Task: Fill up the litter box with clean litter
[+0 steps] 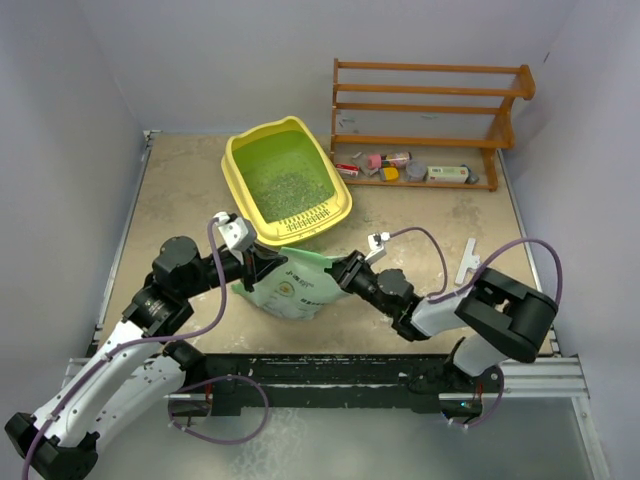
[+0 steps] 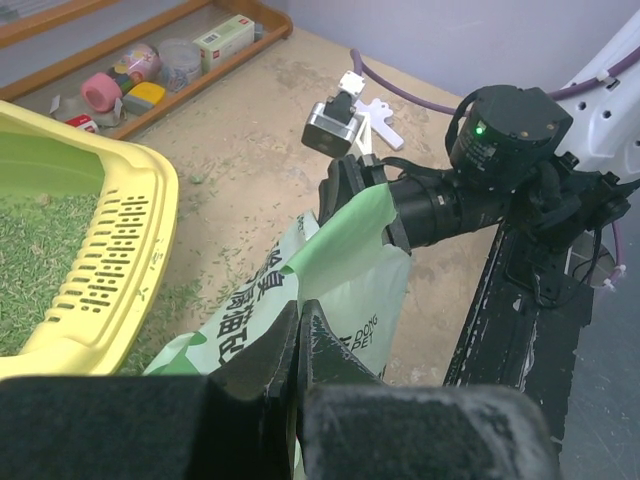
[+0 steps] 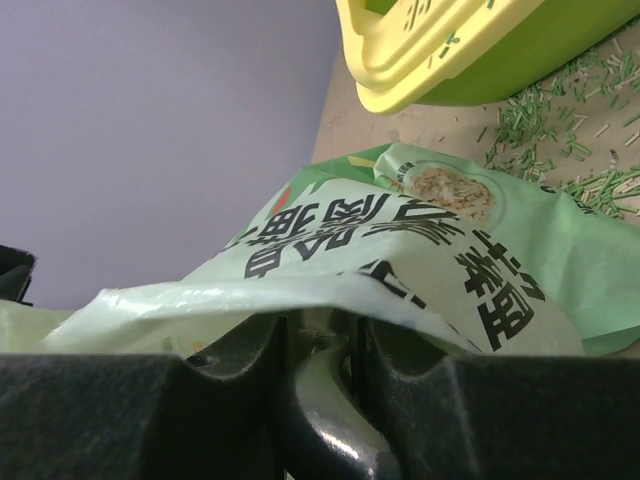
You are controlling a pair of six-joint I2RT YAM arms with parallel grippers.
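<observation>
The yellow litter box (image 1: pixel 338 190) sits at the table's middle back, its slotted grille rim toward me, with a layer of grey-green clean litter (image 1: pixel 284 186) on its green floor. The pale-green litter bag (image 1: pixel 295 288) with dark print is held up just in front of it. My left gripper (image 1: pixel 256 266) is shut on the bag's left edge (image 2: pixel 345 265). My right gripper (image 1: pixel 345 272) is shut on the handle of a metal scoop in the bag's mouth. The box rim also shows in the left wrist view (image 2: pixel 115 270) and the right wrist view (image 3: pixel 420 60).
A brown wooden rack (image 1: pixel 430 105) with small items on its bottom shelf stands at the back right. A white plastic piece (image 1: pixel 468 262) lies at the right. Loose granules (image 3: pixel 560 130) are scattered on the table between box and bag.
</observation>
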